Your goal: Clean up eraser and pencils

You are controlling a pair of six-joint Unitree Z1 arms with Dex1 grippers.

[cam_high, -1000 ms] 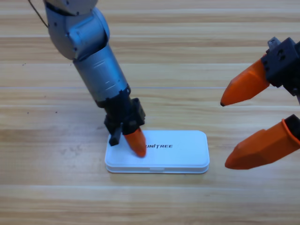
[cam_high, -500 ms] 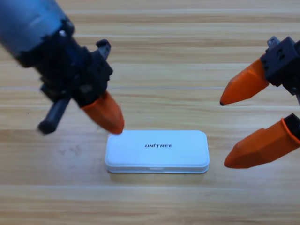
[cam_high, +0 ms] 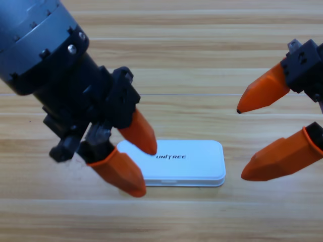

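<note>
The white case lies shut on the wooden table, lid down with its printed name showing. No eraser and no pencils are visible anywhere; they are hidden or out of view. My left gripper looms large, high over the case's left end, open, with nothing between its orange jaws. Its lower jaw covers the case's front left corner. My right gripper waits at the right edge, open and empty, its jaw tips just right of the case.
Bare wooden table stretches behind the case and in front of it. The bulky left arm fills the upper left of the picture.
The left gripper, shut and pressing on the case's left end a second ago, has lifted up toward the camera and opened. The right gripper has held still.
</note>
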